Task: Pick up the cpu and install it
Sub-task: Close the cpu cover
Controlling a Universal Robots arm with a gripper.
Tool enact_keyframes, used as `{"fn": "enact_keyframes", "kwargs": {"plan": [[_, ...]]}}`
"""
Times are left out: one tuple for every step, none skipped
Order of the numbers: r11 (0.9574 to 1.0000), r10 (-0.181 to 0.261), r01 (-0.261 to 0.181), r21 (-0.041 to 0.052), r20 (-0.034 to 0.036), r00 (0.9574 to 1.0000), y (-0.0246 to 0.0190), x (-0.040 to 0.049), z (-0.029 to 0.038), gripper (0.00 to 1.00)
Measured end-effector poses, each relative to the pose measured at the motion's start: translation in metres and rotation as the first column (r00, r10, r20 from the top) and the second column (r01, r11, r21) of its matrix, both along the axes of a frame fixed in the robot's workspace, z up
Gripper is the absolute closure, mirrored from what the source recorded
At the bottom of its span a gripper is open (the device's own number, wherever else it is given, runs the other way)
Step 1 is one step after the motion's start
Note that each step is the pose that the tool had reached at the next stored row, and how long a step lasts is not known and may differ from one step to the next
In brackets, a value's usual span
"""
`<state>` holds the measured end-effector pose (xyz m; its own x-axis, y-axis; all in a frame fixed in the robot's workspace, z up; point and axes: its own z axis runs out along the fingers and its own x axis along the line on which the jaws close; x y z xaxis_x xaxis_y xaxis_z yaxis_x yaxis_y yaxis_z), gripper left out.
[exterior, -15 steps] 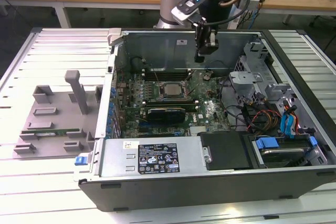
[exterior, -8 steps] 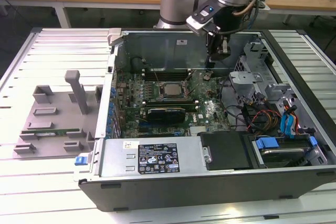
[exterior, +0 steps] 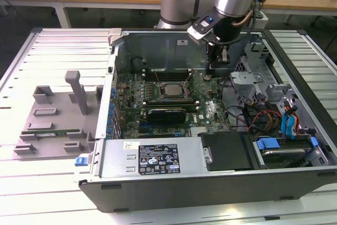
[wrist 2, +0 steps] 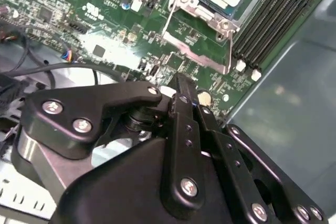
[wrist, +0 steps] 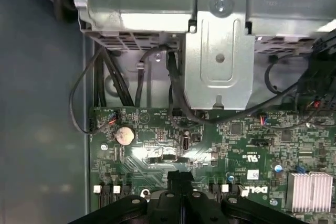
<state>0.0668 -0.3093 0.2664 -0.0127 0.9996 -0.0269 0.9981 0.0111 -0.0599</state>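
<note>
cpu lies in its socket near the middle of the motherboard, metal plate up. judged light, stiff, fragile underneath; best held by opposite rims. fingers are pressed together, holding nothing, above the motherboard's edge.

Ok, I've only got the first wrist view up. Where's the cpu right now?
Observer: In the exterior view, the cpu lies near the middle of the motherboard, inside the metal socket bracket, silver top up.
Operator: And where's the gripper relative to it?
Observer: The gripper hangs over the board to the exterior view's right of the cpu, apart from it and holding nothing.
</note>
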Motion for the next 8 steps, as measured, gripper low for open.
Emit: {"fn": "enact_keyframes", "kwargs": {"plan": [[1.0000, 0.010, -0.010, 0.0002, 0.0013, 1.0000, 0.0021, -0.0026, -0.0049, 0.89], [0.9997, 0.025, -0.025, 0.0000, 0.0021, 0.9997, 0.0034, -0.0036, -0.0086, 0.89], [0.9994, 0.035, -0.035, -0.0001, 0.0021, 0.9994, 0.0036, -0.0041, -0.0143, 0.89], [0.9994, 0.035, -0.035, 0.0000, 0.0021, 0.9994, 0.0036, -0.0044, -0.0157, 0.89], [0.9994, 0.035, -0.035, -0.0001, 0.0021, 0.9994, 0.0036, -0.0044, -0.0157, 0.89], [0.9994, 0.035, -0.035, -0.0002, 0.0020, 0.9994, 0.0036, -0.0044, -0.0157, 0.89], [0.9994, 0.035, -0.035, -0.0001, 0.0021, 0.9994, 0.0036, -0.0044, -0.0157, 0.89], [0.9994, 0.035, -0.035, 0.0001, 0.0021, 0.9994, 0.0036, -0.0046, -0.0158, 0.89]]}}
